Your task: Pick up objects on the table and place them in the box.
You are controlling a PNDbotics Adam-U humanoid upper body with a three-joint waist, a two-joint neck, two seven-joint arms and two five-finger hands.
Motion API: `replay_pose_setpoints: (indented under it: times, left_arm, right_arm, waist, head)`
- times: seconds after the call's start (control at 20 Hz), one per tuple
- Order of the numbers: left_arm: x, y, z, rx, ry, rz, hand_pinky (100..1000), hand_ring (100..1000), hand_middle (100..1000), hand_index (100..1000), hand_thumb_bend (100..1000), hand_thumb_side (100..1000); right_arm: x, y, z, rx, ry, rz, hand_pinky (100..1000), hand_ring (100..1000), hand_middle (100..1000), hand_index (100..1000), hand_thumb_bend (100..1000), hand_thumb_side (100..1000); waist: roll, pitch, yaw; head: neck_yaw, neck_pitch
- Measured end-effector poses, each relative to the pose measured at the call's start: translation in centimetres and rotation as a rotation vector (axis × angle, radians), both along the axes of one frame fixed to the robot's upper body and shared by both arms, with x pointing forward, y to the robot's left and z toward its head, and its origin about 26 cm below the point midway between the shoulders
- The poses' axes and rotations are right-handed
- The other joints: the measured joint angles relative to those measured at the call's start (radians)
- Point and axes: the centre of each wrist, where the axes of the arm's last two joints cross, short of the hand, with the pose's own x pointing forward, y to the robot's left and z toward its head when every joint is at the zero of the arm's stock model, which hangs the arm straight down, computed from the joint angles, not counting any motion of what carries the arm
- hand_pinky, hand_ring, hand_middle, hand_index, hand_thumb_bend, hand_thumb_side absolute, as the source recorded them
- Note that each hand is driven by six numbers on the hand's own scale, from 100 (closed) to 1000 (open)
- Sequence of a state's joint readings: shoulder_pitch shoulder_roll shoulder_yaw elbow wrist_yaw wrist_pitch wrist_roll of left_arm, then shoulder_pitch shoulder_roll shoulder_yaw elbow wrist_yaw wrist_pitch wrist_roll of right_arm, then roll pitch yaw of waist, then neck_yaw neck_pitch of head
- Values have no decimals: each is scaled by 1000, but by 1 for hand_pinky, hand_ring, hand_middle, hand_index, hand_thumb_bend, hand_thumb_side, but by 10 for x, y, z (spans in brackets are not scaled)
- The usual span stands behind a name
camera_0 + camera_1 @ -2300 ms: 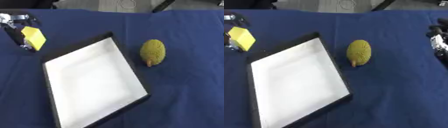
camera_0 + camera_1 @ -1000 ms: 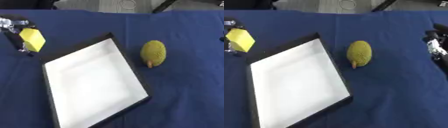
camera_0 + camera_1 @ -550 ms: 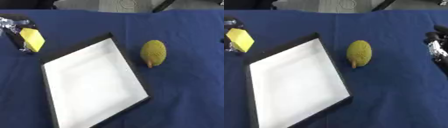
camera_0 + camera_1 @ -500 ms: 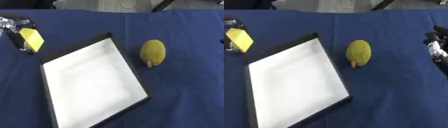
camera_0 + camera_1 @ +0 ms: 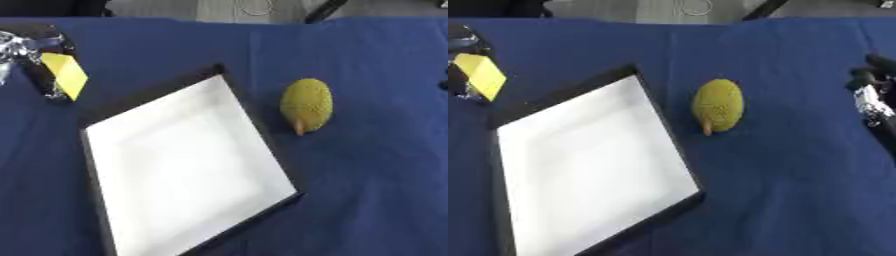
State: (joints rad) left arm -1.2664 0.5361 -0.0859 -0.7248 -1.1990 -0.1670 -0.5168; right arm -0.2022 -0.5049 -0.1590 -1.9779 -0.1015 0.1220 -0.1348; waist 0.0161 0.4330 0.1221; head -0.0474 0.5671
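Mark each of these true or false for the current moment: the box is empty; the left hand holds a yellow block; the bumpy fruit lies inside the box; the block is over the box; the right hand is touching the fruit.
1. The box is empty. True.
2. The left hand holds the yellow block. True.
3. The fruit lies inside the box. False: it lies on the blue cloth, on the box's right.
4. The block is over the box. False: it is off the box's upper left corner.
5. The right hand touches the fruit. False: it is apart from it, at the right edge.
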Motion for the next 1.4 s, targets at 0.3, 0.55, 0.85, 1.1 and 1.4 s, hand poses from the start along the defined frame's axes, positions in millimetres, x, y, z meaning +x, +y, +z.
replay_pose_setpoints:
  times: [0.3,0.55,0.85,1.1,1.4]
  left_arm:
    - [1,4,-3,-29,-5,10,673,522,445,438,695,100]
    - [0,2,4,-72,-12,-6,661,508,425,421,688,100]
    - [-5,-9,23,-135,-38,-77,640,494,413,415,652,100]
    - [-15,-31,50,-166,-84,-218,629,484,403,409,622,100]
    - [-48,-82,94,-197,-147,-495,625,480,399,408,611,100]
  right_arm:
    - [0,0,0,0,1,0,1000,779,761,897,100,553]
    - [-1,-1,-3,0,9,-3,1000,779,761,898,100,547]
    - [-2,-2,-5,0,17,-6,1000,780,760,898,100,534]
    - [-4,-4,-8,3,25,-10,1000,780,759,898,100,529]
    - [-5,-9,-8,-4,35,-15,1000,781,760,898,100,523]
  waist:
    - [0,0,0]
    - [0,0,5]
    - [0,-1,16]
    - [0,-12,30]
    - [7,-48,48]
  head:
    - [1,0]
    - [0,5]
    - [-6,30]
    - [-11,47]
    - [-22,62]
